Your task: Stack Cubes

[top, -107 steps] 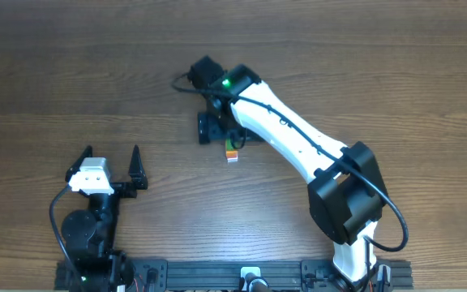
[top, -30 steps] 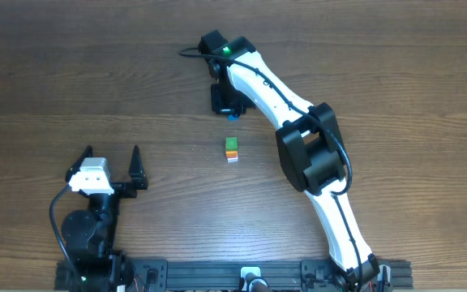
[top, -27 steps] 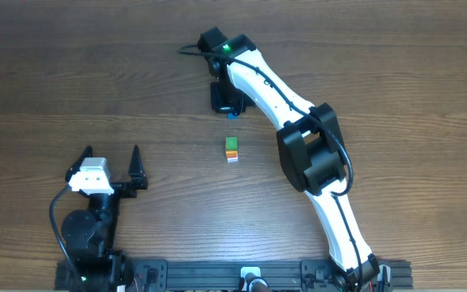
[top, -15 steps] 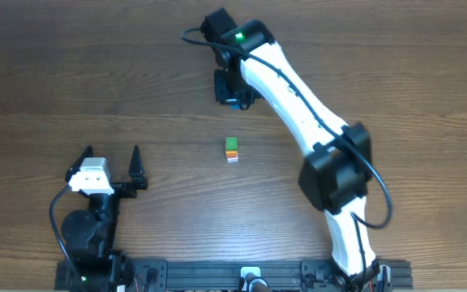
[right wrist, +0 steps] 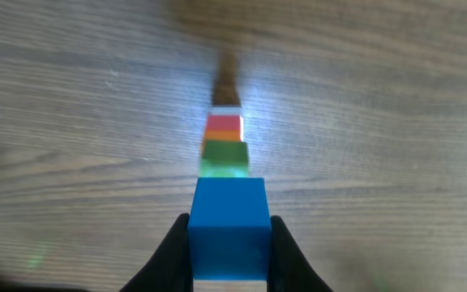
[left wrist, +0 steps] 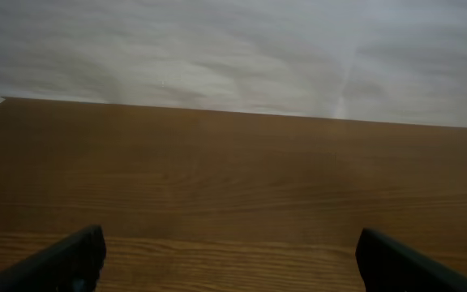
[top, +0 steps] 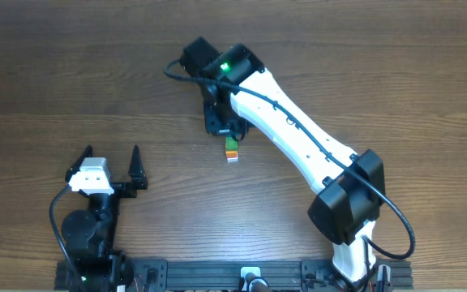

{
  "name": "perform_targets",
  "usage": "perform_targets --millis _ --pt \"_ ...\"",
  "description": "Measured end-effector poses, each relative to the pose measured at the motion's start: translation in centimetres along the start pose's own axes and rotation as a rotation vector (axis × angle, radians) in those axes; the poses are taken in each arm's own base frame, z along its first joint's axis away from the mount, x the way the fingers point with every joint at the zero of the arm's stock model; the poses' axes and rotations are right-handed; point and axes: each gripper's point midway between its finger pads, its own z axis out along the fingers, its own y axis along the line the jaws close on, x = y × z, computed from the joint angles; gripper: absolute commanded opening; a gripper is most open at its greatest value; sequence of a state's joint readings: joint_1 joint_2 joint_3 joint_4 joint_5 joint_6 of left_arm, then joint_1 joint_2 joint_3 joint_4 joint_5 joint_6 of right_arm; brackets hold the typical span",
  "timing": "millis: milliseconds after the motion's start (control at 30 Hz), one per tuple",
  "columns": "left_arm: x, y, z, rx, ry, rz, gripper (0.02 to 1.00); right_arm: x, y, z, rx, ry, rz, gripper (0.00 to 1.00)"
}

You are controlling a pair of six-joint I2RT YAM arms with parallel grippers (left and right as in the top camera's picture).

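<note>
**Right gripper, loaded: blue cube coming onto the stack**

Item 1. Right gripper: fingers closed narrow on a blue cube, one pad on each side face. The cube sits square between them, with its top face showing in my wrist feed. From above, I see the arm reaching across to the middle of the table, with the wrist toward the far side.

Item 2. Stack: near the table's centre, standing free with nothing touching it. A green cube is on top, an orange-red cube lies below it, and a white cube is at the base. I cannot tell whether the orange-red band is one cube or two. The column looks straight.

Item 3. Left gripper: at the near left, well apart from the stack. Its fingers are spread wide and hold nothing.

Step in hand, as I judge it: placing the blue cube on the green one. In the wrist feed the two are in line, the blue edge close against the green, but I cannot tell whether they touch.

Next move calls for:
- centring blue squarely over green;
- a slow, straight descent until the faces meet;
- opening the fingers without dragging sideways, since the narrow column would tip easily;
- a straight lift away.
</note>
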State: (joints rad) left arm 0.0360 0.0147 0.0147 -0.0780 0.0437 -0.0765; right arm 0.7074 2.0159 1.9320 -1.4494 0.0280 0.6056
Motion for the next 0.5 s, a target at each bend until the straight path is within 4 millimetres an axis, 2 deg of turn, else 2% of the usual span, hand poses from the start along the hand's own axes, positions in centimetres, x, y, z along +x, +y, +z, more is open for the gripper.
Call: perform_targets --millis 200,500 --pt "0.0 0.0 0.0 0.000 0.000 0.000 1.000 1.5 -0.6 1.1 0.015 0.026 0.035 0.009" --pt "0.0 0.0 0.0 0.000 0.000 0.000 1.000 1.1 0.3 1.0 -0.009 -0.006 0.043 0.012"
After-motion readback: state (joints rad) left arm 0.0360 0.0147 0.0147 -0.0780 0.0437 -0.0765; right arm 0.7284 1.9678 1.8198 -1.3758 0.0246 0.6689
